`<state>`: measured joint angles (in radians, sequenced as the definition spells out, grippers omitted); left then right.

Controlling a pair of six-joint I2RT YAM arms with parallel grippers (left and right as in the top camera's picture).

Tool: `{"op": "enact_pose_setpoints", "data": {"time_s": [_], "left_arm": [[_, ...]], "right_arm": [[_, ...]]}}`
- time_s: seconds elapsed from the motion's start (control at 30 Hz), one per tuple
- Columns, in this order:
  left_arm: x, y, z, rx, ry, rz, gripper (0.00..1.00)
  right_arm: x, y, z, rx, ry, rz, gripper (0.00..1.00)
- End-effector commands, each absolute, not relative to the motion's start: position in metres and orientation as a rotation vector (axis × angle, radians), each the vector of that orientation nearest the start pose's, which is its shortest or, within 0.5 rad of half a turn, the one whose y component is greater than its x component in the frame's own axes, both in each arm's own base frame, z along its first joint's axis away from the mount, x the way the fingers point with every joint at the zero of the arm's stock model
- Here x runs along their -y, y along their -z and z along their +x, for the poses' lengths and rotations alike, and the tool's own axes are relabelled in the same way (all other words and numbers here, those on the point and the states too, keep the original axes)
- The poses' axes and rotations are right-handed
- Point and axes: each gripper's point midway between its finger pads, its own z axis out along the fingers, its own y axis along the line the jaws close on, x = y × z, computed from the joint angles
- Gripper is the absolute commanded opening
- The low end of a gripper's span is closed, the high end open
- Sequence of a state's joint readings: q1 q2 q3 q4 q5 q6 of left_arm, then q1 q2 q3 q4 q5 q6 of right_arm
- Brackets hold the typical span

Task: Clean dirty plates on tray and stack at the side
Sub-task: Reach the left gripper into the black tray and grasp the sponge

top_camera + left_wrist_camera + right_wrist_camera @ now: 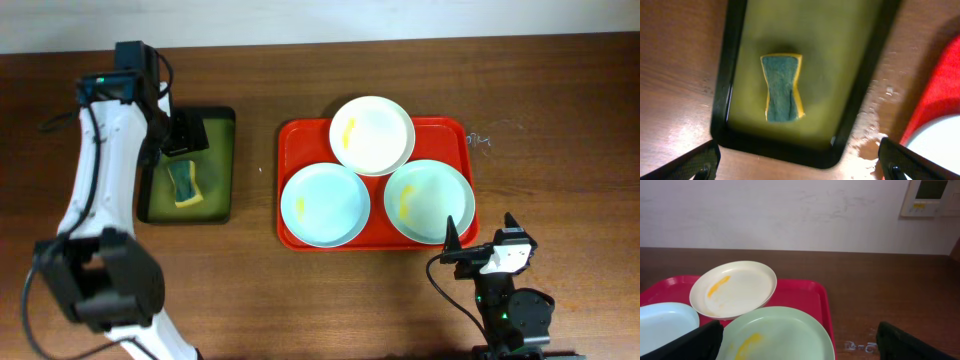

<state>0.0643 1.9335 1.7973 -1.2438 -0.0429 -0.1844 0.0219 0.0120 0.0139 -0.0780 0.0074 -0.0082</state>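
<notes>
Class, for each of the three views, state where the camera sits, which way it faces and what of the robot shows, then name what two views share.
Overhead: above the table, facing straight down; both arms, red tray, three plates, green tray and sponge show.
Left wrist: above the green tray, facing down at the sponge; the left gripper shows at the bottom corners.
Right wrist: low by the red tray's near edge, facing the wall; the right gripper shows at the bottom corners.
Shared: both wrist views catch the red tray.

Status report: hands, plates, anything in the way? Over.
Left hand open over sponge in green tray. Right hand open, empty, by red tray. Three plates on it, all yellow-smeared. Nothing obstructing.
</notes>
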Motion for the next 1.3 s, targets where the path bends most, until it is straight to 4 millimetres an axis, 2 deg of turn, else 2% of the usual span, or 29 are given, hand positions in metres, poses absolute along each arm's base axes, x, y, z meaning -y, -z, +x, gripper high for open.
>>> {"op": "enact_pose_setpoints", "data": {"time_s": [0.0, 0.13, 0.23, 0.4, 0.43, 0.47, 0.6, 0.63, 0.77, 0.8, 0.83, 1.03, 1.2, 1.23, 1.27], "left_arm": [[-0.049, -0.104, 0.423, -2.973, -0.105, -0.452, 0.99], [-0.063, -0.058, 0.431, -3.028, -0.111, -0.504, 0.99], [-0.067, -0.034, 0.435, -3.051, -0.114, -0.519, 1.0], [-0.068, -0.011, 0.438, -3.071, -0.116, -0.522, 0.89], [-0.067, -0.007, 0.437, -3.081, -0.117, -0.523, 0.84], [-0.068, -0.003, 0.436, -3.089, -0.119, -0.524, 0.67], [-0.073, -0.002, 0.435, -3.089, -0.119, -0.542, 0.17], [-0.073, -0.002, 0.435, -3.089, -0.119, -0.543, 0.0], [-0.071, -0.006, 0.431, -3.107, -0.108, -0.545, 0.0], [-0.07, -0.011, 0.429, -3.121, -0.11, -0.547, 0.61], [-0.07, -0.015, 0.426, -3.134, -0.112, -0.548, 0.99], [-0.065, -0.023, 0.391, -3.282, -0.126, -0.566, 0.99], [-0.062, -0.015, 0.369, -3.365, -0.134, -0.575, 0.98], [-0.061, -0.012, 0.363, -3.386, -0.136, -0.576, 0.96], [-0.061, -0.009, 0.359, -3.398, -0.138, -0.578, 0.88]], "right_arm": [[-0.002, -0.155, 0.246, -1.654, 0.007, -0.018, 0.98], [-0.002, -0.155, 0.246, -1.654, 0.007, -0.018, 0.98], [-0.002, -0.155, 0.246, -1.654, 0.007, -0.018, 0.99], [-0.002, -0.155, 0.246, -1.654, 0.007, -0.018, 0.98], [-0.002, -0.155, 0.246, -1.654, 0.007, -0.018, 0.98], [-0.002, -0.155, 0.246, -1.654, 0.007, -0.018, 0.98], [-0.002, -0.155, 0.246, -1.654, 0.007, -0.018, 0.98], [-0.002, -0.155, 0.246, -1.654, 0.007, -0.018, 0.98], [-0.002, -0.155, 0.246, -1.654, 0.007, -0.018, 0.98], [-0.002, -0.155, 0.246, -1.654, 0.007, -0.018, 0.98], [-0.002, -0.155, 0.246, -1.654, 0.007, -0.018, 0.98], [-0.002, -0.155, 0.246, -1.654, 0.007, -0.018, 0.99], [-0.002, -0.155, 0.246, -1.654, 0.007, -0.018, 0.98], [-0.002, -0.155, 0.246, -1.654, 0.007, -0.018, 0.98], [-0.002, -0.155, 0.246, -1.654, 0.007, -0.018, 0.98]]}}
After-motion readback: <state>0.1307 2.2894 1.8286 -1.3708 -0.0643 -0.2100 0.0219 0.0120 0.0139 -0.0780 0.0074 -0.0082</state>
